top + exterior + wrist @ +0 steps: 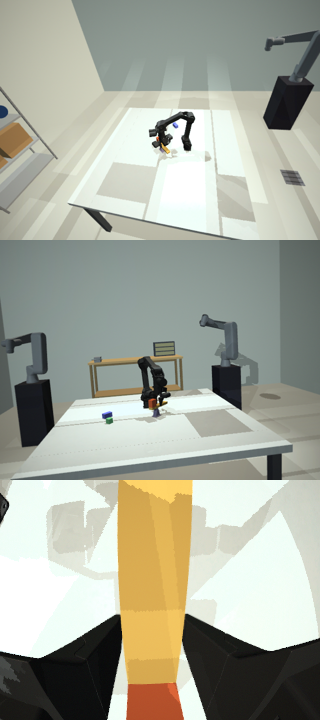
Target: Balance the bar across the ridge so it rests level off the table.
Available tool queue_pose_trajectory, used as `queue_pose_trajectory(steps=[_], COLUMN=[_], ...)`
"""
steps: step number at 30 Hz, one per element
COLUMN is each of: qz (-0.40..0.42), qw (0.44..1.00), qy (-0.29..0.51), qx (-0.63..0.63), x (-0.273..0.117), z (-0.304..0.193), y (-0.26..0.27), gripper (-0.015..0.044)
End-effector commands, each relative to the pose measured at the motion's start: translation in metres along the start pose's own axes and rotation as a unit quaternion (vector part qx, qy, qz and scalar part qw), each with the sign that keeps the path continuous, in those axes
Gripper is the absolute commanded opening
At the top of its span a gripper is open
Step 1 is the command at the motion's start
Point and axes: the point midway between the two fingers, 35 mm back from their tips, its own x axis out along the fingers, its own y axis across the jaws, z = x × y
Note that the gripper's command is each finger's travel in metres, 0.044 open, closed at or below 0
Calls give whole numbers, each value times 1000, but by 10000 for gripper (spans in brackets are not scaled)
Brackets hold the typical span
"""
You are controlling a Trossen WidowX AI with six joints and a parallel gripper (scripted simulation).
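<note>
The yellow bar lies across the top of the purple ridge, clear of the table at both visible ends. It looks about level, though a slight tilt is hard to judge. A red-orange block sits on one end of the bar. My gripper points down over the bar, its fingers slightly open, one very close to each side. In the wrist view the ridge is hidden beneath the bar.
A blue block and a green block lie on the table, away from the ridge. The green one is not visible in the top view. Other arms stand on pedestals beyond the table.
</note>
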Motion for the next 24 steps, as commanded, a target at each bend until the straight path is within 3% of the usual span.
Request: queue_pose_trajectory(steps=[1,24], qz=[0,0], qw=[1000,1000], qy=[0,0], qx=[0,0], x=[0,0], z=[0,0], y=[0,0], gripper=[171,185])
